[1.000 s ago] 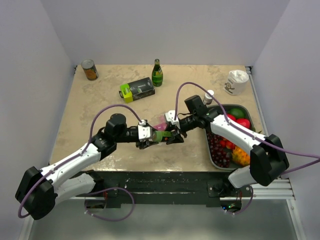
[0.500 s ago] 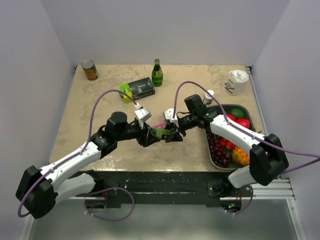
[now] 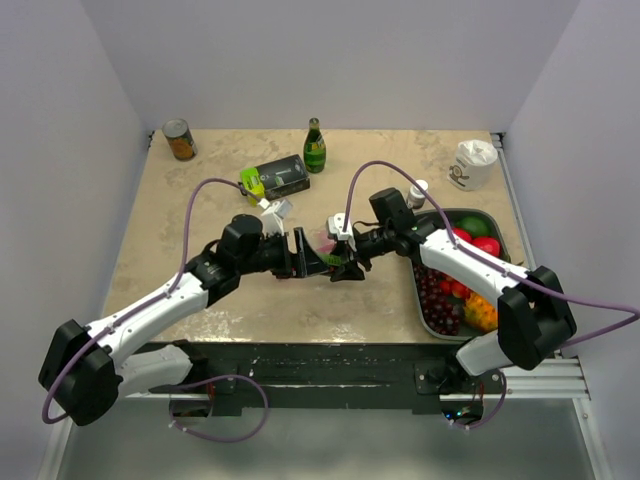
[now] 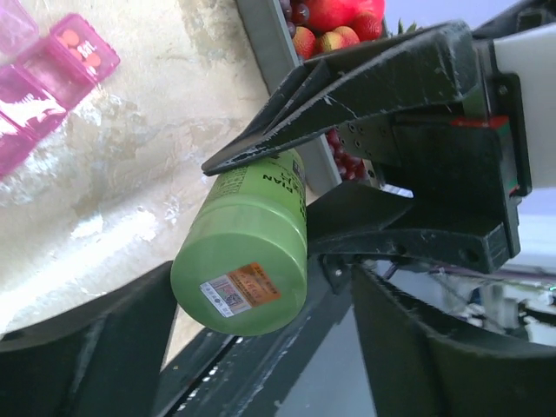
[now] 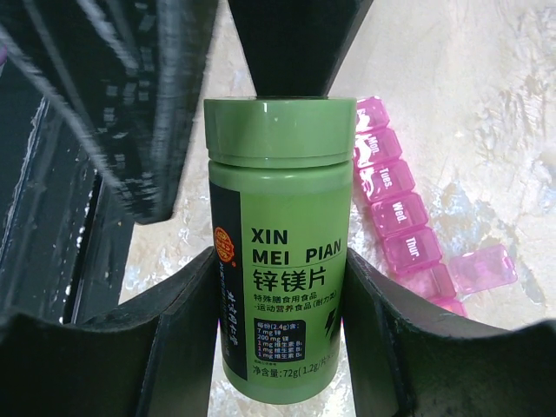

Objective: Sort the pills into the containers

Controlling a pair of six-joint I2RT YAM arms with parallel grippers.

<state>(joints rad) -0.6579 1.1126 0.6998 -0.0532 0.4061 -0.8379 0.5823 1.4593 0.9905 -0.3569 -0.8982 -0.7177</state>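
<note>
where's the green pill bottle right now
Mid-table in the top view, the green pill bottle is gripped by the right gripper, with the open fingers of the left gripper flanking its cap, beside the pink pill organiser.

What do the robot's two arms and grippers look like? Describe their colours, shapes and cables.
The left arm and right arm have white shells with black joints. A purple cable loops along each arm. The left gripper and right gripper have black bodies and black, wedge-shaped fingers.
</note>
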